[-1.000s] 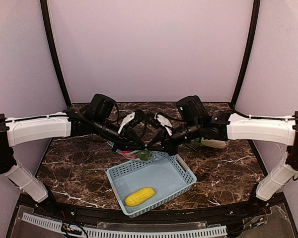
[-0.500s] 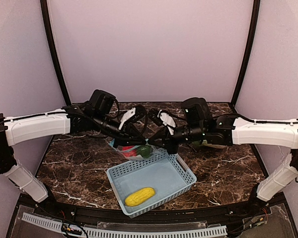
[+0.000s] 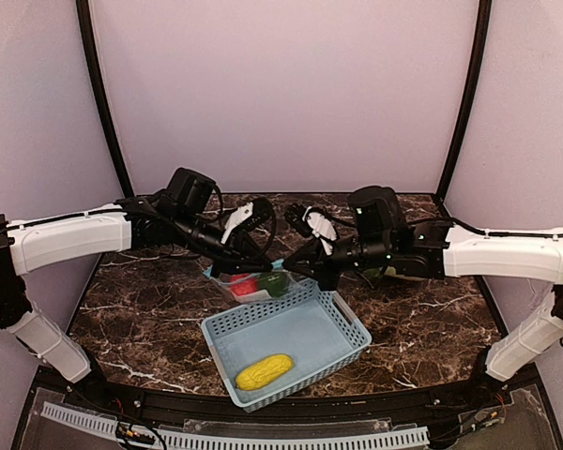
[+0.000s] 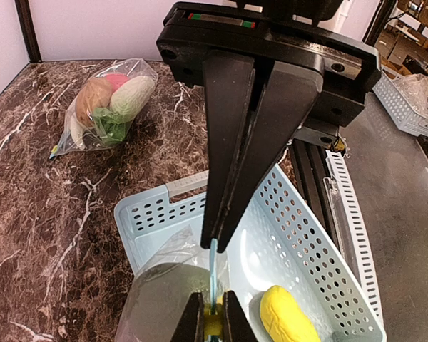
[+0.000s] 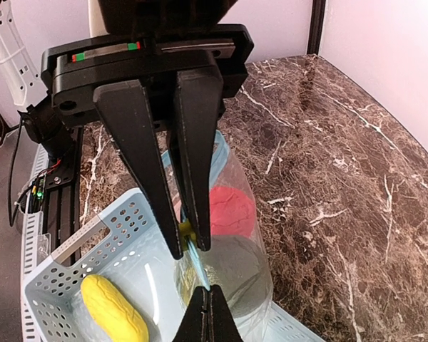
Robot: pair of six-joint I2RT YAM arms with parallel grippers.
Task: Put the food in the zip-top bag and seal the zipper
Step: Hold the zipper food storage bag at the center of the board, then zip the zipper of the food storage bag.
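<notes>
A clear zip-top bag point(image 3: 253, 284) hangs over the far left corner of the light blue basket point(image 3: 342, 323). It holds a red apple point(image 5: 232, 210) and a dark green round fruit point(image 5: 237, 272), which also shows in the left wrist view point(image 4: 164, 303). My left gripper point(image 4: 212, 317) is shut on the bag's yellow zipper slider point(image 5: 186, 231). My right gripper point(image 5: 208, 306) is shut on the bag's blue zipper strip point(image 4: 214, 256), a short way from the left one. Both grippers meet above the bag in the top view point(image 3: 274, 265). Yellow corn point(image 3: 265, 371) lies in the basket.
A second clear bag point(image 4: 110, 103) holding a potato, a radish and other produce lies on the marble table, behind my right arm in the top view point(image 3: 399, 272). The basket stands at the table's near edge, with a black rail point(image 4: 321, 178) and a perforated strip beyond it.
Both grippers have stayed on the bag's top edge. My right wrist has moved slightly to the right in the top view. The red apple and green fruit in the bag show more clearly.
</notes>
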